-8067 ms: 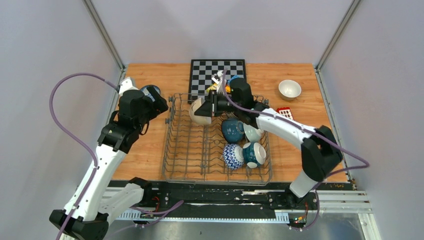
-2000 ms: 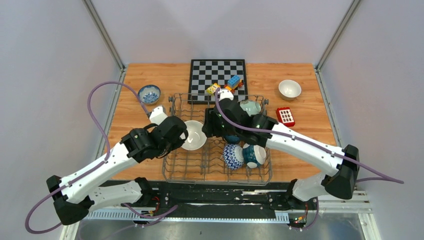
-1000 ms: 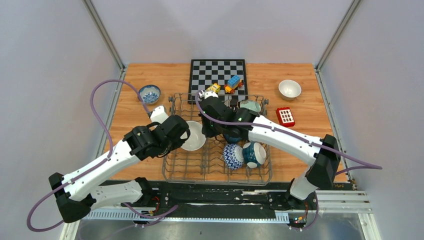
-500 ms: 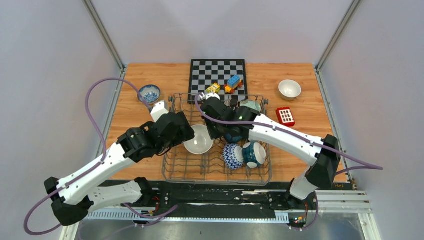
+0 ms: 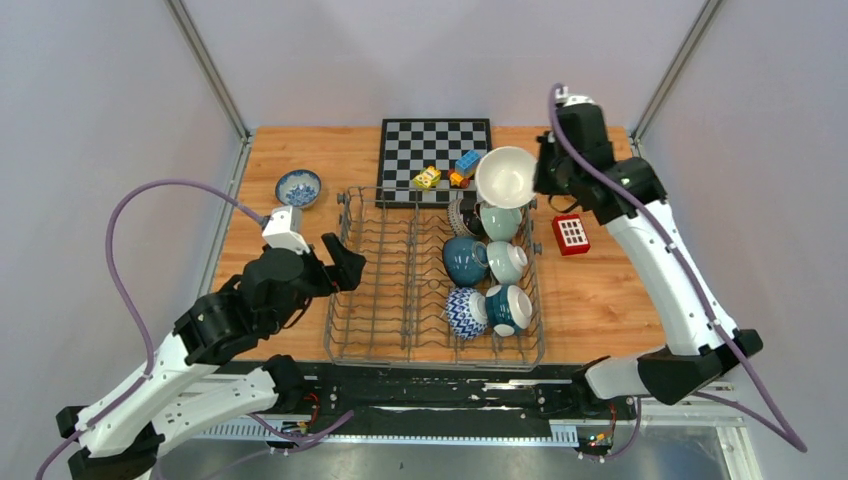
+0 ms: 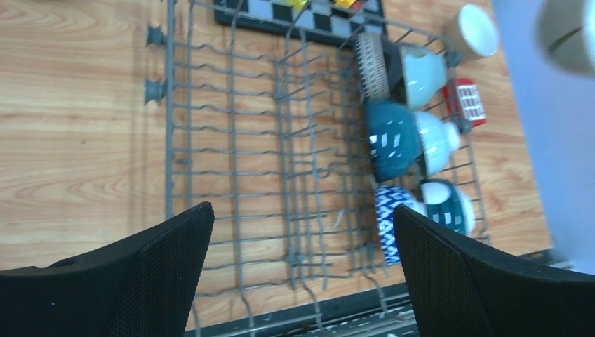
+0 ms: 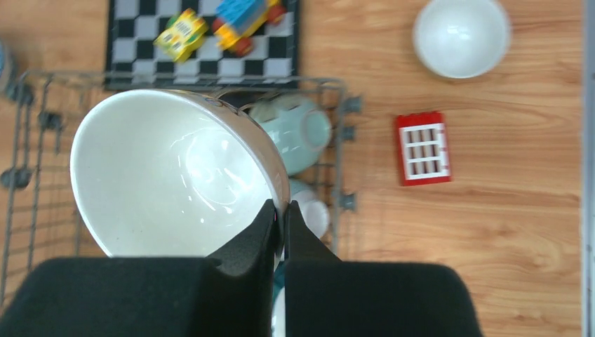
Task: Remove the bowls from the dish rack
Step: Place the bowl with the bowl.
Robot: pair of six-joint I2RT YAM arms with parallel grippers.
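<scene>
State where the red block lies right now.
In the top view the red block sits on the table just right of the dish rack, near its far corner.

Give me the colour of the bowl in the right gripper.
Cream-white bowl, pinched at its rim by the right gripper; clearest in the right wrist view.

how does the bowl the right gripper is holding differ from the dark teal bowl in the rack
The held bowl is cream, the dark teal bowl dark. The held bowl hangs by its rim in the right gripper, above the dish rack; the dark teal bowl lies on its side inside it. Both are round and glossy.
</scene>
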